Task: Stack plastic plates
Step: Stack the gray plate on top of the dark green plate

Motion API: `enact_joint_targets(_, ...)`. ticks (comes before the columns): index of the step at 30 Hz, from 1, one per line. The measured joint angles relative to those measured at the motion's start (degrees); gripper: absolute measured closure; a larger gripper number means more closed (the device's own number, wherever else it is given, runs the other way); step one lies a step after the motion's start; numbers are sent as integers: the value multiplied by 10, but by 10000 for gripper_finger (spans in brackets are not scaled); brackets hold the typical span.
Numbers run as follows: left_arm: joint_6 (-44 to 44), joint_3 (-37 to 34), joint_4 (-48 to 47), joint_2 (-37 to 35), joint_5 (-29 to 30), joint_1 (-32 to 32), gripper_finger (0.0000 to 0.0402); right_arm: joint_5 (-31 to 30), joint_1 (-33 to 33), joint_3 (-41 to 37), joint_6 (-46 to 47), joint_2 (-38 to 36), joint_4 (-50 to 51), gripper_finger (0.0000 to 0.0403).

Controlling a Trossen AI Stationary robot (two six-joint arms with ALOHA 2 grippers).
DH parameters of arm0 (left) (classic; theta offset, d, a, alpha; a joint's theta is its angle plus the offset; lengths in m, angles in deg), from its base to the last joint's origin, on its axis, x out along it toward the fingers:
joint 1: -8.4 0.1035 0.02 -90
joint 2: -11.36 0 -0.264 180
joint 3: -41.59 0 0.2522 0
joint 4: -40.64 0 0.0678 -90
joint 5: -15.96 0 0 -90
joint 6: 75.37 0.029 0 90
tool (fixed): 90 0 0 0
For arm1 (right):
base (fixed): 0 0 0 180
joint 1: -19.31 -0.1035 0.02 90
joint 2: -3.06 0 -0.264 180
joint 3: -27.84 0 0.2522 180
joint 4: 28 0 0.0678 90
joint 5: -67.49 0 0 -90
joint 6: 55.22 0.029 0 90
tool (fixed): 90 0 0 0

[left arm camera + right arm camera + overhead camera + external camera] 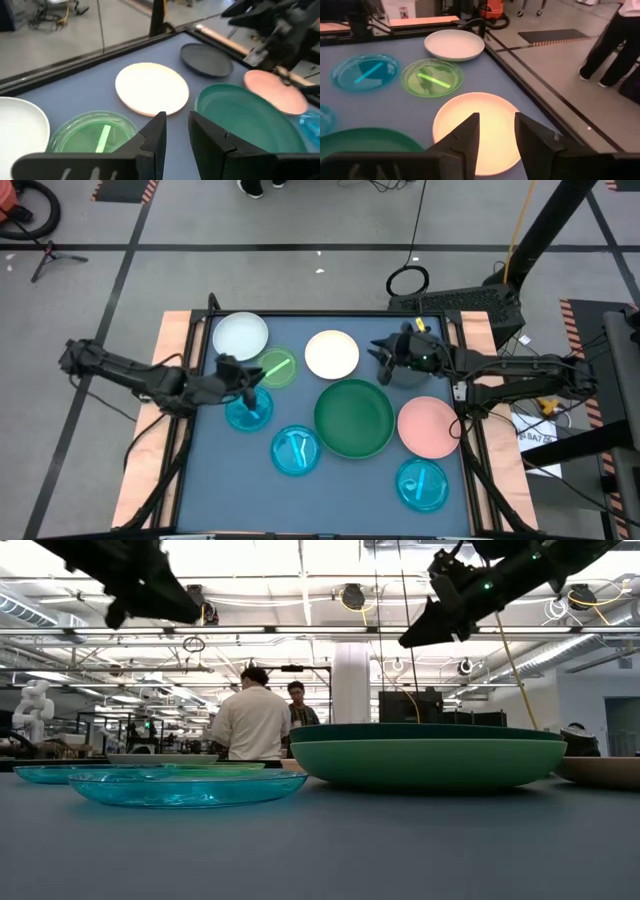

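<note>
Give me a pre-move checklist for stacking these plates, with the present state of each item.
1. Left pincer empty: ok; its fingers stand apart with nothing between them, above the lime plate and a cyan plate.
2. Right pincer empty: ok; fingers apart, hovering over the dark grey plate.
3. Both pincers lifted off the table: ok; the low view shows them well above the plates.
4. Large green plate free as a stack base: ok; nothing lies in it.
5. Dark grey plate reachable: cannot tell; the right arm covers it from above.
6. Plates already stacked: not ok; pink plate and the rest lie singly.
</note>
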Motion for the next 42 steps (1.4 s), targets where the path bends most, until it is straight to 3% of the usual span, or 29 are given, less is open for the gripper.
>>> enact_joint_targets(10, 75, 52, -27, 94, -145, 171, 314, 1, 11, 14, -5, 0, 21, 284)
enact_joint_targets(16, 155, 100, -159, 149, -223, 290, 314, 1, 11, 14, 0, 0, 48, 284)
enact_joint_targets(23, 367, 160, -282, 233, -375, 402, 314, 1, 11, 14, -2, 0, 46, 284)
enact_joint_targets(28, 482, 182, -354, 309, -353, 436, 314, 1, 11, 14, -4, 0, 49, 284)
enact_joint_targets(32, 496, 183, -361, 355, -314, 457, 314, 2, 11, 14, -5, 0, 60, 284)
enact_joint_targets(42, 536, 183, -359, 378, -310, 471, 314, 2, 11, 14, -13, 0, 81, 284)
